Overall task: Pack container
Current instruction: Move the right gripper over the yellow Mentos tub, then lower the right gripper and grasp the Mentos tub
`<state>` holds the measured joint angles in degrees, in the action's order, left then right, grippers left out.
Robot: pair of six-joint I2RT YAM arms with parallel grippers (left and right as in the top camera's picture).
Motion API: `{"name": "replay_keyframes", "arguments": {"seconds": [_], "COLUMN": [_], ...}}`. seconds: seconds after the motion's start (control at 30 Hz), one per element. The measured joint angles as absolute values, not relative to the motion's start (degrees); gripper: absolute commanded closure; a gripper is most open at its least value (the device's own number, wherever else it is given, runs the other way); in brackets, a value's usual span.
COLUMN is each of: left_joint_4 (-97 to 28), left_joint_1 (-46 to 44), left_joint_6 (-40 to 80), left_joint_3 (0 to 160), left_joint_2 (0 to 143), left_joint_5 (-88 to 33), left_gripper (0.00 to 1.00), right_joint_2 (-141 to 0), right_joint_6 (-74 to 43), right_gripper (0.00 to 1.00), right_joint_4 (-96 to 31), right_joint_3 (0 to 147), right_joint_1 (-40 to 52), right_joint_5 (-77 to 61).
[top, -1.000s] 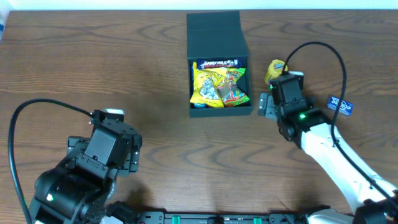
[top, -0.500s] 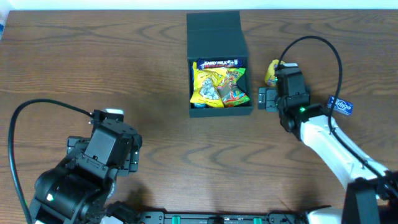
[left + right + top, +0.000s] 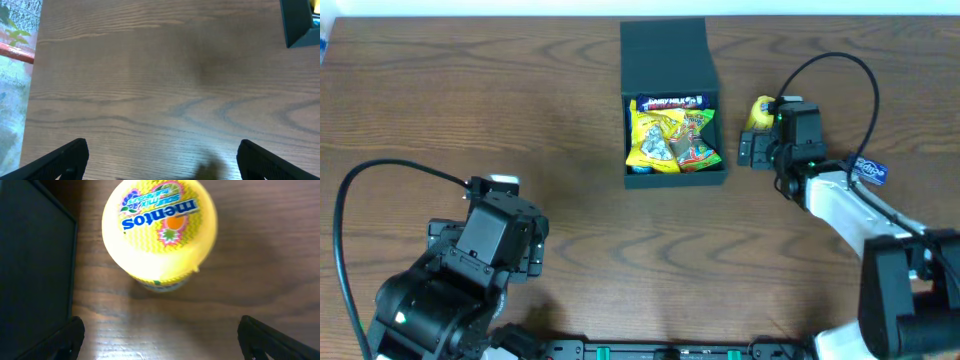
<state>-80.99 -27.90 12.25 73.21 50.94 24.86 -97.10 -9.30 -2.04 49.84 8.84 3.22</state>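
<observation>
Wood-grain surface (image 3: 520, 120) carries the dark teal container (image 3: 665, 55) at the middle of its far edge, lid flapped back, with yellow snack packets (image 3: 660, 135) inside. The right pincer (image 3: 160, 340) is spread wide and empty, facing the yellow Mentos tub (image 3: 160, 225) just beside the container's right wall. The left pincer (image 3: 160, 160) gapes, holding nothing, near the front-left corner. Packing looks partly done: 2 items seem left, the tub and a small blue packet (image 3: 868, 170) near the right edge, then the lid.
</observation>
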Motion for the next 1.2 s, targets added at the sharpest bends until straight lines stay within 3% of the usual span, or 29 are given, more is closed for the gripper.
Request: {"name": "replay_keyframes", "arguments": {"seconds": [0.5, 1.2], "left_joint_4": [-80.99, -80.99], "left_joint_1": [-27.90, -27.90], "left_joint_6": [12.27, 12.25], "left_joint_3": [73.21, 73.21], "left_joint_2": [50.94, 50.94], "left_joint_5": [24.84, 24.84], "left_gripper": [0.05, 0.05], "right_joint_2": [-104.62, -104.62], "right_joint_6": [-6.92, -6.87], "right_gripper": [0.01, 0.01], "right_joint_4": [10.59, 15.03], "right_joint_3": [49.84, 49.84], "right_joint_1": [8.80, 6.44], "right_joint_5": [3.55, 4.08]}}
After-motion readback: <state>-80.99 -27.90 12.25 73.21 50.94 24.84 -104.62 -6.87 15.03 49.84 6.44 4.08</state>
